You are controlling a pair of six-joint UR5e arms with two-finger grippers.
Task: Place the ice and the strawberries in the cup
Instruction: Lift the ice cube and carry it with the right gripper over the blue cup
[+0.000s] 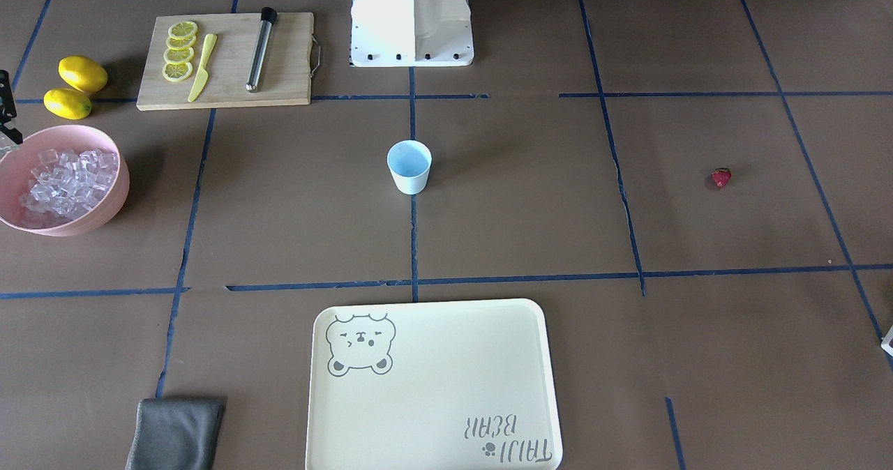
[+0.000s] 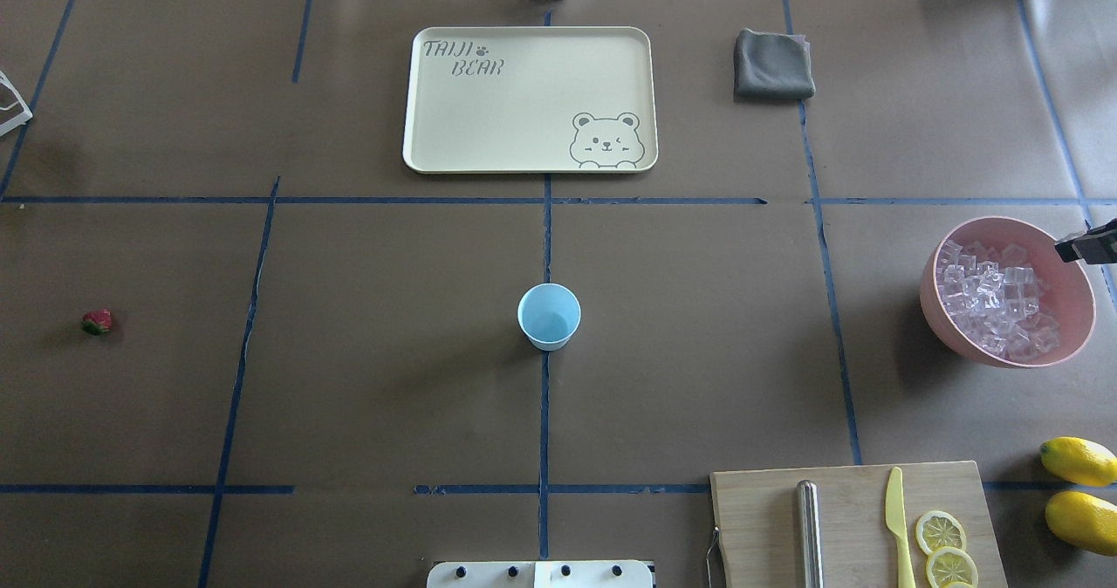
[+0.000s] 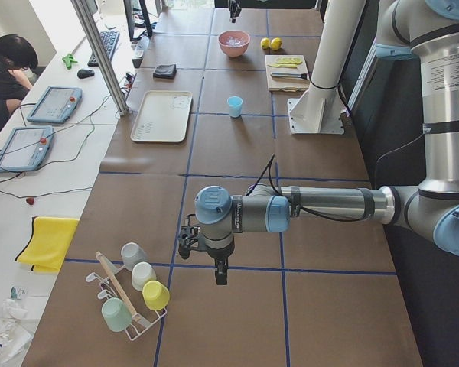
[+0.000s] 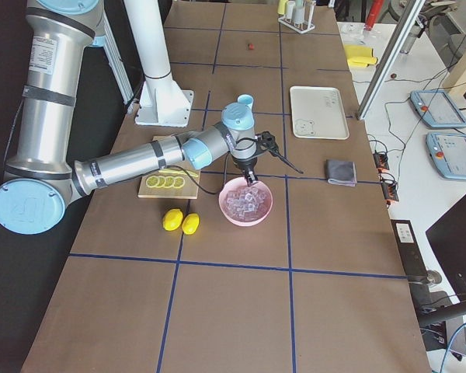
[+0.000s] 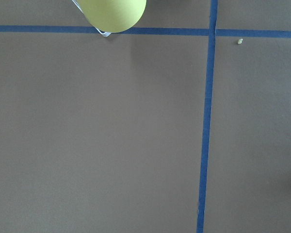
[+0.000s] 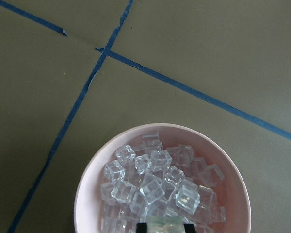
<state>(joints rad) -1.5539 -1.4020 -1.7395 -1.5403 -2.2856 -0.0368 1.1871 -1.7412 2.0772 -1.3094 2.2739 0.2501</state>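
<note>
The light blue cup [image 2: 549, 315] stands upright and empty at the table's centre [image 1: 409, 167]. The ice [image 2: 995, 304] fills the pink bowl [image 2: 1072, 313] far on my right side. Above that bowl hangs my right gripper [image 6: 165, 226], shut on one clear ice cube between its black fingertips; it also shows at the overhead view's right edge [image 2: 1082, 246]. One red strawberry [image 2: 98, 321] lies alone far on my left side [image 1: 721, 177]. My left gripper [image 3: 219, 274] hovers over bare table beyond the strawberry, near a cup rack; I cannot tell if it is open or shut.
A cream bear tray [image 2: 524, 99] and a grey cloth [image 2: 772, 64] lie on the far side. A cutting board [image 1: 230, 58] holds lemon slices, a yellow knife and a metal rod, with two lemons [image 1: 77, 86] beside it. A cup rack [image 3: 134, 294] stands near the left arm. A person [image 3: 4, 69] sits off the table.
</note>
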